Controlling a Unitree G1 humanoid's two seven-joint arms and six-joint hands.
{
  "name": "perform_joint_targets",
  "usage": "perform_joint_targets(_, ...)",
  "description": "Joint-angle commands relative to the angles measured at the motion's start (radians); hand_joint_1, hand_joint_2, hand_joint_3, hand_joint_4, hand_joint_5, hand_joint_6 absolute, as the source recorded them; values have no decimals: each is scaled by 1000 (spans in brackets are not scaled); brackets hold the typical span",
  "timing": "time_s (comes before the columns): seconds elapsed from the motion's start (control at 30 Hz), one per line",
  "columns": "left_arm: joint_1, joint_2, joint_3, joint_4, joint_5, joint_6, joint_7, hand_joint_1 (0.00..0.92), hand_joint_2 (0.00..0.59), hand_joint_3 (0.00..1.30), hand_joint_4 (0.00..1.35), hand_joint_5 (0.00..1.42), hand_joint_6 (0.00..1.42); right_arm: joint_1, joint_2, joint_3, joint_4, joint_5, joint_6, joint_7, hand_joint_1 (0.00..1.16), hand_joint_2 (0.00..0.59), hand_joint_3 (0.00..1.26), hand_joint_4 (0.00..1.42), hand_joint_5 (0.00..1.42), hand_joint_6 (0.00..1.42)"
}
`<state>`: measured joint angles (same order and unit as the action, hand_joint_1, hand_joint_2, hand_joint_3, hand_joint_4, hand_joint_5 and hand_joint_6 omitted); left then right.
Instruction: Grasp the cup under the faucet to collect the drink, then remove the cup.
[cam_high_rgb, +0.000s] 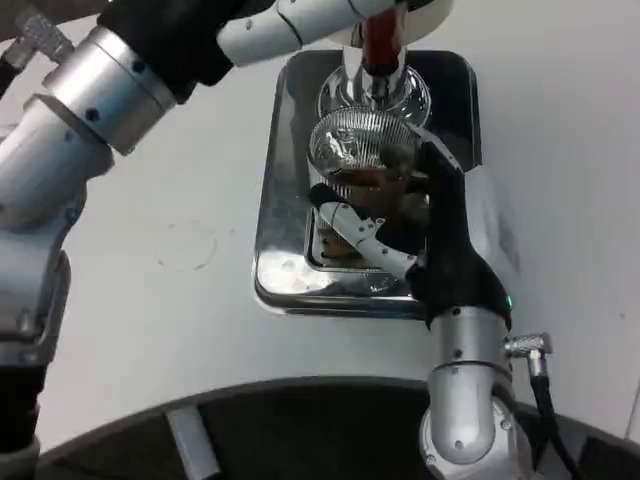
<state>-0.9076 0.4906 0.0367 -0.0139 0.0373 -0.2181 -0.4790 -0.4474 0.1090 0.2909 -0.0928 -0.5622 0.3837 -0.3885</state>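
Note:
A clear ribbed glass cup (358, 160) with brown drink in it stands over the shiny metal drip tray (282, 215). My right hand (420, 235) grips the cup from the right, fingers wrapped round its lower part. Directly behind the cup rises the faucet (380, 45) with its red handle and round chrome base. My left hand (300, 20) reaches to the top of the faucet at the picture's upper edge; its fingertips are cut off there, so its hold is unclear.
The tray sits on a white table (170, 250). My left forearm (90, 90) crosses the upper left. A dark curved table edge (300, 400) runs along the bottom near my body.

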Motion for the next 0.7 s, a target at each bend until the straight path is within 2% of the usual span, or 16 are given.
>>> perform_joint_targets(0.03,5,-3,28,-32,-26,-27,28,0,126,229,203,268,315,34,10,-16,-34,1,-48,-21,708,261,384,530,627,656)
perform_joint_targets(0.7,24,25,82,-75,-68,-20,22,0,126,257,240,309,340,85,-24,-41,-81,-4,-121,-11,751,262,519,664,799,893)
